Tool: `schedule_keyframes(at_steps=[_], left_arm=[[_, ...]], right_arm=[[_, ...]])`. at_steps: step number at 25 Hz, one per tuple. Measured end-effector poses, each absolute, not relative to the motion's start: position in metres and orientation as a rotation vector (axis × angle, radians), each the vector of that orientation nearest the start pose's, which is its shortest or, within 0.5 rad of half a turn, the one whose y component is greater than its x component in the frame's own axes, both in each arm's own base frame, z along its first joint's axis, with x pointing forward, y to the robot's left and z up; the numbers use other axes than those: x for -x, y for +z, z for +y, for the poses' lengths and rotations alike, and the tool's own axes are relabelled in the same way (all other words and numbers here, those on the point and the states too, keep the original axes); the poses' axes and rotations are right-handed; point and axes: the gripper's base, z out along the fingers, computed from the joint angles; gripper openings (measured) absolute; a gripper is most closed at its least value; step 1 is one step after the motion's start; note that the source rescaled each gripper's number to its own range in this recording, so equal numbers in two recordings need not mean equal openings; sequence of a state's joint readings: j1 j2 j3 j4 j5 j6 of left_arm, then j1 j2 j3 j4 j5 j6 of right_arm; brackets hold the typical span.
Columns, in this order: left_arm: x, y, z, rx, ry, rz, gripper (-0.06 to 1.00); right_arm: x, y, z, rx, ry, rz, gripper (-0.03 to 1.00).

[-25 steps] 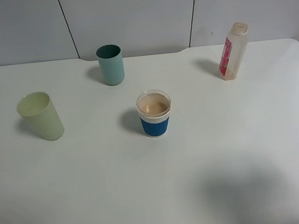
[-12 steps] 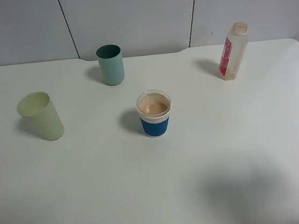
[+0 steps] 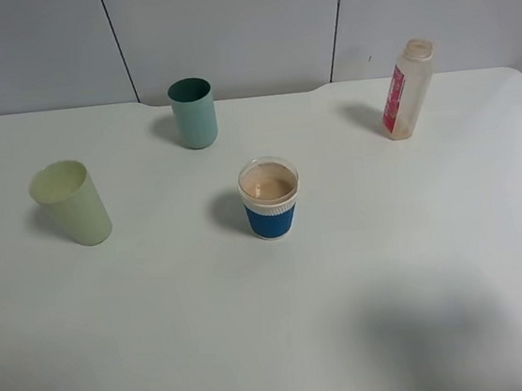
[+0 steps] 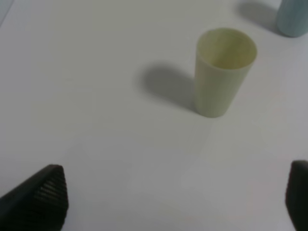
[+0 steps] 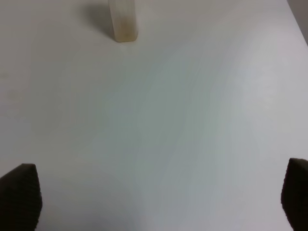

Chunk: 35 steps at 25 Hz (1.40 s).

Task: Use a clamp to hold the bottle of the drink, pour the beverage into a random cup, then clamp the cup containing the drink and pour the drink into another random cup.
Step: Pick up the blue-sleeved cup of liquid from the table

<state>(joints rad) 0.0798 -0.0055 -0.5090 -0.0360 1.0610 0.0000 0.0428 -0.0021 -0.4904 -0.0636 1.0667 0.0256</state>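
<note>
The short blue-banded cup stands mid-table, holding the beige-pink beverage. At the back right the bottle is upright with its neck uncovered; the right wrist view shows its base far ahead of my right gripper. The teal tumbler stands at the back, left of centre, and its edge shows in the left wrist view. Both clamps are outside the high view. My left gripper is open over bare table, and so is the right; neither holds anything.
A pale green tumbler stands at the left, ahead of my left gripper in the wrist view. The white table ends at a grey panelled wall behind. A soft shadow lies on the table's front right.
</note>
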Motion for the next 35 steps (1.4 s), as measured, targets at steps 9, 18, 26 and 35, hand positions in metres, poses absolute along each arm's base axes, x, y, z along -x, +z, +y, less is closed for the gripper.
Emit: schedule_keyframes(at_steps=[9, 18, 26, 35], left_arm=[[0.0066, 0.2797, -0.0034, 0.079, 0.007, 2.028, 0.67], [0.0066, 0.2797, -0.0034, 0.079, 0.007, 2.028, 0.67], [0.0066, 0.2797, -0.0034, 0.079, 0.007, 2.028, 0.67], [0.0066, 0.2797, -0.0034, 0.079, 0.007, 2.028, 0.67]], right_arm=[[0.0042, 0.2742, -0.0053, 0.015, -0.034, 2.056, 1.0], [0.0042, 0.2742, -0.0053, 0.014, -0.033, 2.056, 1.0], [0.0042, 0.2742, -0.0053, 0.013, -0.033, 2.056, 1.0], [0.0042, 0.2742, -0.0053, 0.012, -0.032, 2.056, 1.0]])
